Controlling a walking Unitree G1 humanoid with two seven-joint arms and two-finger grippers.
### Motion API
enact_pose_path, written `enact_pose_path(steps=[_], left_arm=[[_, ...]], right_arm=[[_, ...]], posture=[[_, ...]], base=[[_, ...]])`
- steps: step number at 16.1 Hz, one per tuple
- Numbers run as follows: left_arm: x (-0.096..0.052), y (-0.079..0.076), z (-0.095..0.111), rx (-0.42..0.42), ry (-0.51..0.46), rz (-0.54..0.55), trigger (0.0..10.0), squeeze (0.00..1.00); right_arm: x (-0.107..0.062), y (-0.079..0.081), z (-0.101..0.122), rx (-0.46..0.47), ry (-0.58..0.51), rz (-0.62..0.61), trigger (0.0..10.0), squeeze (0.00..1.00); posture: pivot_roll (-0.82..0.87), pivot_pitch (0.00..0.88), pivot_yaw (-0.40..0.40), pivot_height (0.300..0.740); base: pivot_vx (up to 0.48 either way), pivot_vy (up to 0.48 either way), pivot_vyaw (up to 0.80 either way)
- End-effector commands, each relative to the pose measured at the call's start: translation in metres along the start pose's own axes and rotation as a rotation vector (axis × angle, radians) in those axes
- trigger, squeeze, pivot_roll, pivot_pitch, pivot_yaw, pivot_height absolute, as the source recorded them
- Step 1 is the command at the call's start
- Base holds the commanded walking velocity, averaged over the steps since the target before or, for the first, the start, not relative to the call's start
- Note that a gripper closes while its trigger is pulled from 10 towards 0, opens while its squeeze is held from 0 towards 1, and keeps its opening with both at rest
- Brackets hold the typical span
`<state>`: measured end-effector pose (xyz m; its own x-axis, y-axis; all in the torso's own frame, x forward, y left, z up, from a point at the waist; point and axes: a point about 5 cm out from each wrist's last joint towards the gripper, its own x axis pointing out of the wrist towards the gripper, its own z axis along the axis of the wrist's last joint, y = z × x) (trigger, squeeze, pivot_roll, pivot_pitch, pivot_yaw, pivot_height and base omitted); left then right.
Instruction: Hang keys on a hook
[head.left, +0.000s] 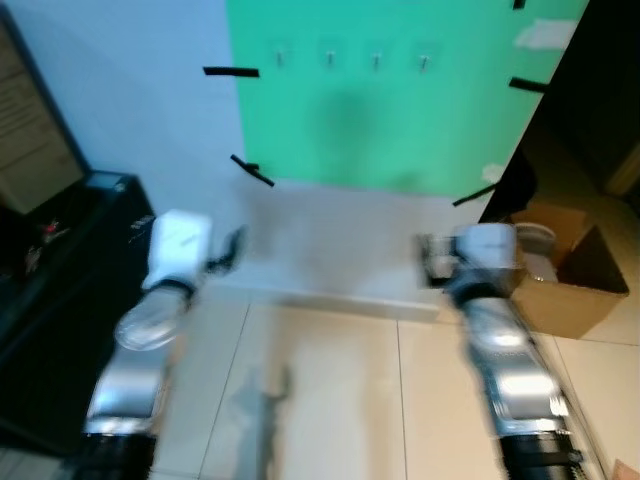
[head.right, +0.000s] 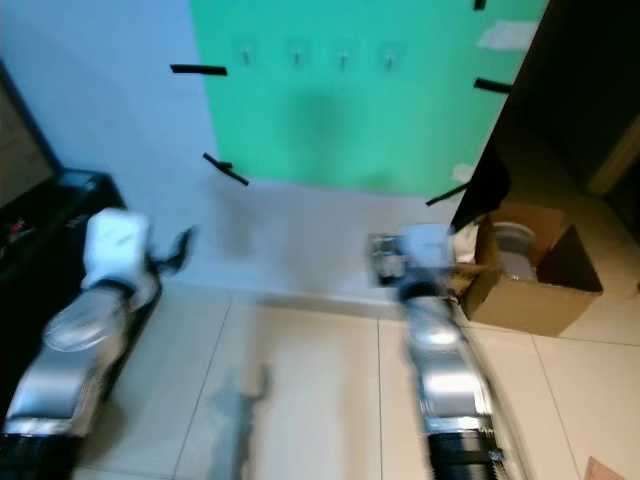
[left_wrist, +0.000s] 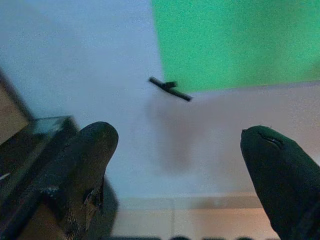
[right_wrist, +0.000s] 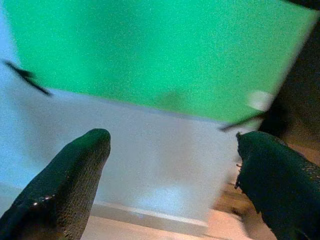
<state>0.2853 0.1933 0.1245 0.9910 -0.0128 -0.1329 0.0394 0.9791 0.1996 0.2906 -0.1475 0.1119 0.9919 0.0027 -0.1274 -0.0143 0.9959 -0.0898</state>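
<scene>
I am facing a wall with a green sheet (head.left: 400, 90) taped to it, and I take that sheet as my landmark. A row of four small hooks (head.left: 352, 58) sits near the top of the sheet, blurred but readable as pale pegs. I cannot make out any keys in these views, neither on the hooks nor in either claw.

My left claw (left_wrist: 177, 165) is raised toward the white wall just left of the green sheet's lower corner, well below the hooks. Its two black fingers (left_wrist: 85, 165) stand wide apart with nothing between them. My right claw (right_wrist: 172, 170) points at the lower edge of the green sheet, also well below the hooks, and its fingers (right_wrist: 65, 185) are likewise spread apart and hold nothing.

The head views show both silver arms reaching forward over a tiled floor (head.left: 340, 400), with the left arm (head.left: 150, 330) and right arm (head.left: 500, 350) set well apart. Strips of black tape (head.left: 231, 72) mark the sheet's left edge. To the right of the sheet an open cardboard box (head.left: 565, 270) stands on the floor beside a dark doorway. To the left of the sheet there is a dark cabinet (head.left: 60, 270).

The left wrist view gives a close look at one black tape strip (left_wrist: 170, 89) at the sheet's lower left corner, plus the cabinet's edge. The right wrist view shows the white skirting board (right_wrist: 145, 215) beneath the sheet.
</scene>
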Motion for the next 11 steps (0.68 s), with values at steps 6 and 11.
enact_pose_path(steps=[6, 11], left_arm=[[-0.0004, -0.0064, 0.0067, 0.001, -0.027, -0.031, 10.0, 0.04], [0.0007, -0.0075, 0.0082, 0.005, -0.031, -0.032, 10.0, 0.05]], right_arm=[[-0.0009, -0.0107, -0.0034, -0.009, 0.005, -0.045, 10.0, 1.0], [0.0022, -0.0152, -0.0006, -0.043, -0.002, -0.082, 10.0, 1.0]], posture=[[-0.07, 0.0, 0.021, 0.74], [-0.08, 0.0, 0.022, 0.74]], base=[[0.298, 0.0, 0.78], [0.302, 0.0, 0.0]])
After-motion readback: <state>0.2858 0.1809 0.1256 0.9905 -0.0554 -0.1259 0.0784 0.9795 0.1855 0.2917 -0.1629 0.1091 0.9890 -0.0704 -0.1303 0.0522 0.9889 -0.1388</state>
